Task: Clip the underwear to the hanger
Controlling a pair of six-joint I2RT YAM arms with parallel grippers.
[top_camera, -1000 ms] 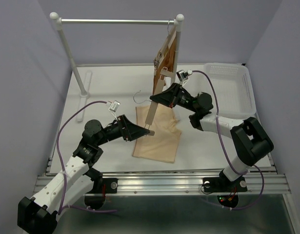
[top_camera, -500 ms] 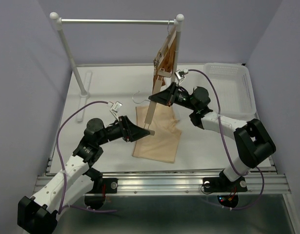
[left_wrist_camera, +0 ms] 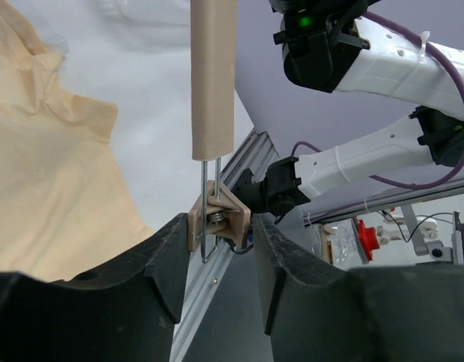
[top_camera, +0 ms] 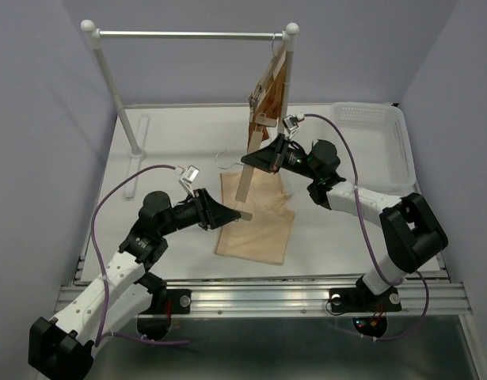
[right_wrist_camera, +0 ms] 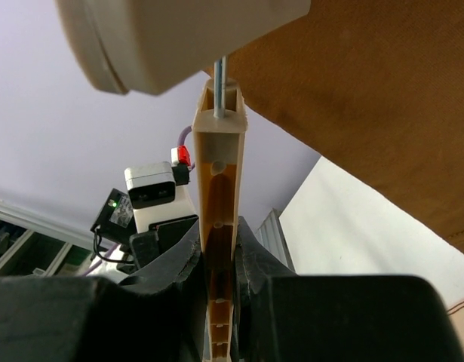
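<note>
Presently the hanger (top_camera: 249, 178) is being held off the white table (top_camera: 180, 142) by the right arm, its wooden bar tilted lengthwise above the underwear (top_camera: 259, 226). The underwear is being left spread on the table between the two arms, near the front edge.

The middle of the bar is being clamped by the right gripper (top_camera: 263, 157). In the right wrist view its fingers (right_wrist_camera: 182, 286) are being pressed tight against both faces of the wood, with the jaws narrow.

The lower end is being taken by the left gripper (top_camera: 237, 214). In the left wrist view the metal clip (left_wrist_camera: 220, 217) at that end is being closed on by the two fingers, one on each side, with the jaws at a middling width. The beige cloth is being shown to the left of the clip, apart from it.

The thin hook (top_camera: 223, 158) is being pointed leftward, just beside the right gripper.

Behind, a rust-brown garment (top_camera: 271, 83) is being carried on a second hanger under the rail (top_camera: 188, 35). A white basket (top_camera: 401, 131) is being kept at the table's right side.
</note>
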